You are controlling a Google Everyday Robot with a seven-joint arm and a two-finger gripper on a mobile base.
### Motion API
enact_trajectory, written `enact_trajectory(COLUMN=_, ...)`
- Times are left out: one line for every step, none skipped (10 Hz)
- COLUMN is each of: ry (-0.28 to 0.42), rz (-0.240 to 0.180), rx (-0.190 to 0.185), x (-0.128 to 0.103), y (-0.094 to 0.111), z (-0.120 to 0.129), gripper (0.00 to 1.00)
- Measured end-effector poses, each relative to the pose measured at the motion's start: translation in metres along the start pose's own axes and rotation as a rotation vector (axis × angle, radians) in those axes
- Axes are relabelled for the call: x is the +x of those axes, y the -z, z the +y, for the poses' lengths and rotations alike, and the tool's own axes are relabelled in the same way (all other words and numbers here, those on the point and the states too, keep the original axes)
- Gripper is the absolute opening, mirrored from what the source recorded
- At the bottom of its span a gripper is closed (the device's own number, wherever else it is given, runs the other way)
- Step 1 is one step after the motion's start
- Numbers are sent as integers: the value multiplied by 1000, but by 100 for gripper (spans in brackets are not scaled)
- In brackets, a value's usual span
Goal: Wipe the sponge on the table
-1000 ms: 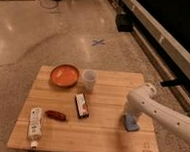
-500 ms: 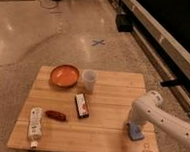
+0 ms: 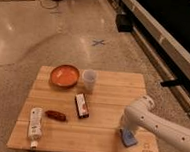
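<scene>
sponge [image 3: 129, 139]: light-blue, flat, near-right corner of wooden table [image 3: 112, 94] | tool [image 3: 125, 130]: at sponge

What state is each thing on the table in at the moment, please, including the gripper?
gripper: lowered onto the sponge, arm entering from the right.
sponge: flat on the table, near its front right corner.
bowl: upright, appears empty.
cup: upright, beside the bowl.
dark packet: lying flat, mid-table.
red item: lying flat, left of the packet.
white tube: lying flat near the front left corner.
</scene>
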Motion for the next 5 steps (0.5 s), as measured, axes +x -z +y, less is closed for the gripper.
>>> enact_trajectory(ry=22, rz=-3, rx=7, x=-5, y=0, z=-12, gripper=0)
enact_trajectory(ry=40, rz=-5, rx=14, x=-8, y=0, z=-25, gripper=0)
enact_trajectory(ry=54, rz=-6, rx=22, x=-11, y=0, z=-37, gripper=0)
enact_trajectory(ry=75, rz=-7, rx=37, x=-13, y=2, z=-58, gripper=0)
enact_trajectory(ry=88, rz=-3, rx=44, x=-13, y=4, z=-70, gripper=0)
